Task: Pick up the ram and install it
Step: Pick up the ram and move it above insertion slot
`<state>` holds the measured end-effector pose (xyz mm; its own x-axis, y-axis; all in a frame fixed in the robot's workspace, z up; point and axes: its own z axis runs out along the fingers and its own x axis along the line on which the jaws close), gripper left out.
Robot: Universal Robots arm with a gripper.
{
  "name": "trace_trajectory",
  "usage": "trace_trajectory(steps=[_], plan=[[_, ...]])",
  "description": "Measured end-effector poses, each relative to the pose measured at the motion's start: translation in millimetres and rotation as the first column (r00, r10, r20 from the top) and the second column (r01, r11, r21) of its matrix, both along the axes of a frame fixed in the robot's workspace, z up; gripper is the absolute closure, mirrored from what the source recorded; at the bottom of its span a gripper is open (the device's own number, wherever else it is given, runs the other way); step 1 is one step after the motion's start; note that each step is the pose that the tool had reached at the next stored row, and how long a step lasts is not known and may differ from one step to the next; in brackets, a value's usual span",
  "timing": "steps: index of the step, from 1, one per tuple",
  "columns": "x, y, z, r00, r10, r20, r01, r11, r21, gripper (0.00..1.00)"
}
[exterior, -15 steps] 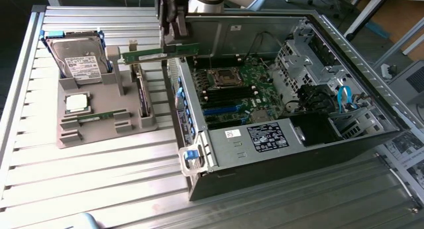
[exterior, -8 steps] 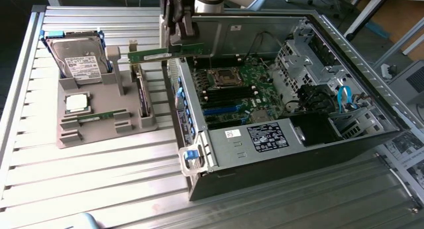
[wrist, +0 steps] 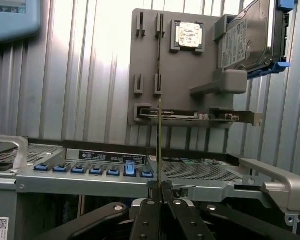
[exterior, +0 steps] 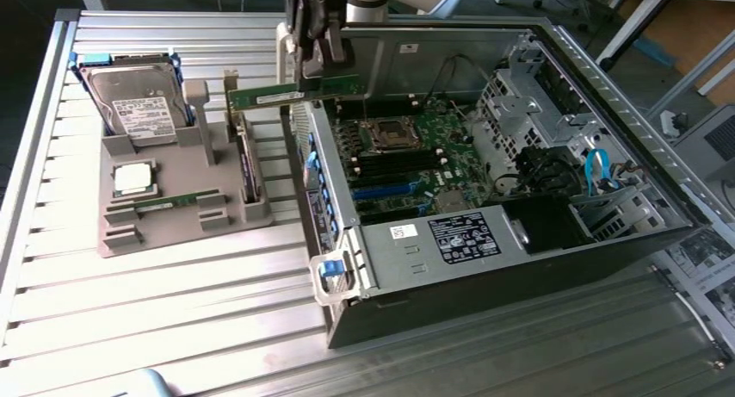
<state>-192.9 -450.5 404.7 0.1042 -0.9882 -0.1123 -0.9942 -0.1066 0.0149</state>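
Ram [exterior: 271, 96] sits pinched between the narrow fingers of the hand [wrist: 160, 189], lifted off the surface [exterior: 172, 311] above the open computer case's [exterior: 494, 251] near wall; its long axis lies roughly level, one end pointing over the grey parts holder [exterior: 172, 220], the other over the motherboard [exterior: 419, 143]; the wrist view shows it edge-on.

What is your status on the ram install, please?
Tool shut on ram. Ram aloft over case rim, not yet in board. Nothing seen blocking.
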Motion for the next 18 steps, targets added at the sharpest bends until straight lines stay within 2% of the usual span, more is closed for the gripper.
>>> trace_trajectory(steps=[14,18], plan=[[15.8,0.4,0.0,1.0000,0.000,-0.0001,0.000,1.0000,-0.0059,0.88],[19.2,0.8,0.0,1.0000,0.000,0.0000,0.000,1.0000,-0.0096,0.88]])
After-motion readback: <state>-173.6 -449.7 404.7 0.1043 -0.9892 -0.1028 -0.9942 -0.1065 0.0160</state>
